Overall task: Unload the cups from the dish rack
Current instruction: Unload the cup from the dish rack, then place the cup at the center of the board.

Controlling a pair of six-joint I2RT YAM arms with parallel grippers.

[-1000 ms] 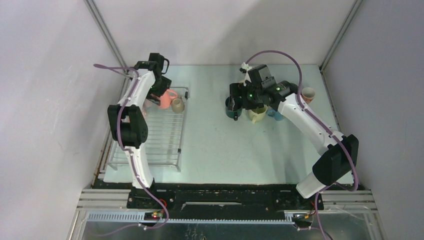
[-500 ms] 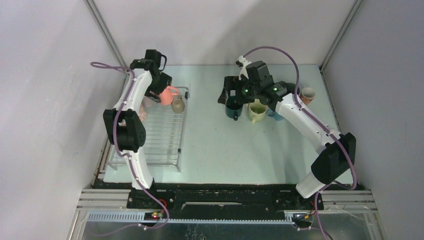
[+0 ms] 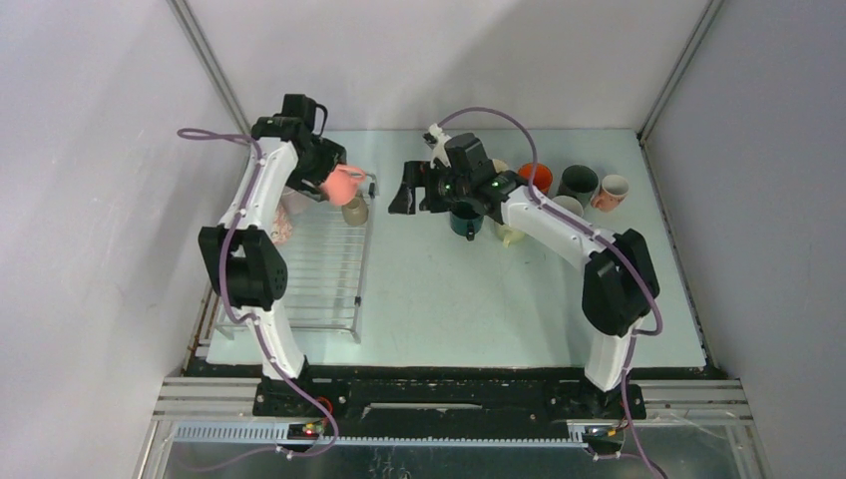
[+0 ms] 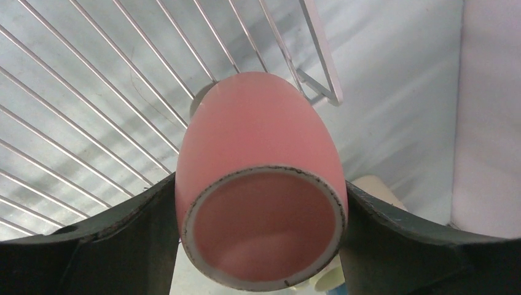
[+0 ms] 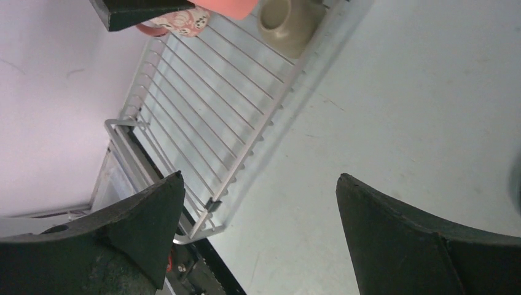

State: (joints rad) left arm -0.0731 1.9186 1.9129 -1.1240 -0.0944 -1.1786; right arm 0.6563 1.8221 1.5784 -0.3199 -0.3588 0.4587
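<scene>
— What has changed in the last second?
— The left gripper (image 3: 333, 180) has raised the pink cup (image 4: 261, 141) off the dish rack (image 3: 324, 269). The cup stood on the bars beside the beige cup (image 3: 354, 211) and now hangs tilted above the rack's far right corner. The right gripper (image 3: 404, 193) has swung left, away from the dark green cup (image 3: 465, 221), and is over bare table (image 3: 449, 309) between the rack and the cups.
— How are the fingers set?
— The left ones press on both sides of the pink cup, closed around its body. The right fingers (image 5: 123, 239) are spread wide with nothing between them.
— What is the cup like?
— Smooth, glossy and egg-shaped, with a pale foot ring edged in dark flecks. Its base faces the wrist camera and its inside is hidden. The rack is thin parallel silver wires with a low raised rim.
— What is left in the rack?
— The beige cup, upside down near the far right corner, and a speckled cup (image 5: 184, 20) on the left side, partly hidden by the arm. On the table stand the dark green cup, a cream cup (image 3: 512, 236) just beside it, and an orange cup (image 3: 536, 177) farther back
</scene>
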